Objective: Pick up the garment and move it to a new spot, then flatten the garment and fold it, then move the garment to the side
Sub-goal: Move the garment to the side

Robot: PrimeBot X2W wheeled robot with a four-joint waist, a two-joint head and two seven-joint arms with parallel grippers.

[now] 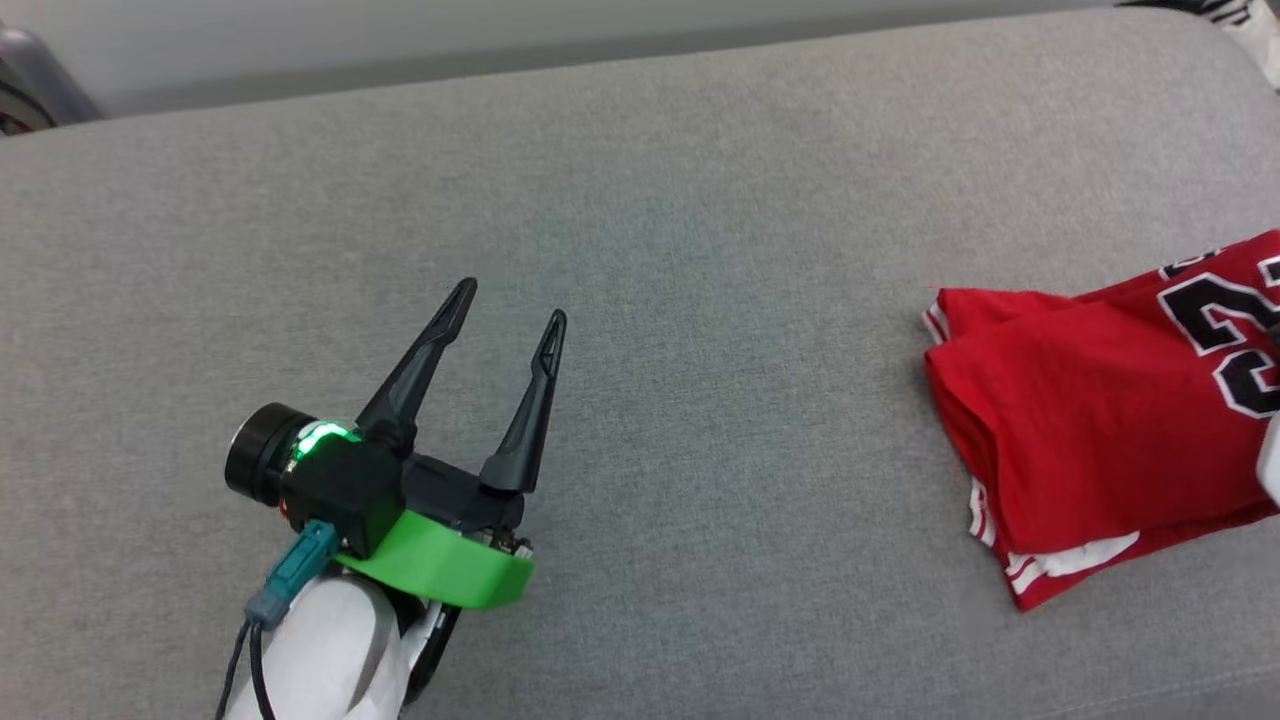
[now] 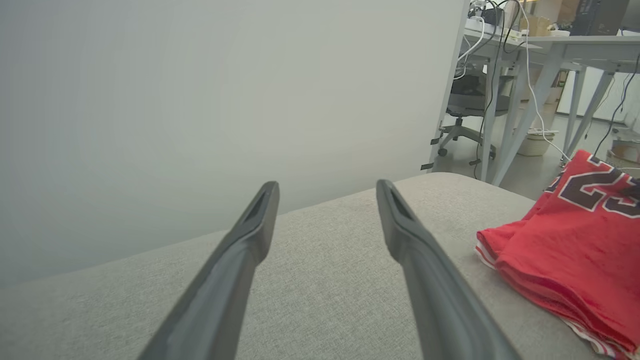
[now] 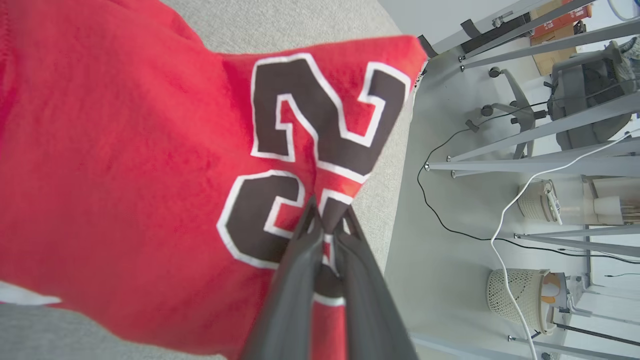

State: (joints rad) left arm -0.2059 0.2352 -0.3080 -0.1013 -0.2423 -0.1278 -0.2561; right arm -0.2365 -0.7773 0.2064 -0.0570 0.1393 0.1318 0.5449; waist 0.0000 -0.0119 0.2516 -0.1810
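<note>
The garment [image 1: 1090, 420] is a folded red jersey with white striped trim and a dark white-outlined number, lying at the right end of the grey cushion [image 1: 700, 250]. Its right edge is lifted off the cushion. In the right wrist view my right gripper [image 3: 327, 225] is shut on the garment [image 3: 125, 175], pinching the fabric at the number print. My left gripper [image 1: 508, 300] hovers open over the left middle of the cushion, well left of the garment, with nothing between its fingers. The left wrist view shows the left gripper [image 2: 327, 192] open and the garment [image 2: 565, 260] to its right.
The cushion's far edge meets a pale wall [image 2: 200, 100]. Past the cushion's right end stand grey table legs [image 3: 525, 165], an office chair [image 3: 585, 95], floor cables and a white mesh basket [image 3: 515, 295]. A striped item [image 1: 1230, 15] lies at the cushion's far right corner.
</note>
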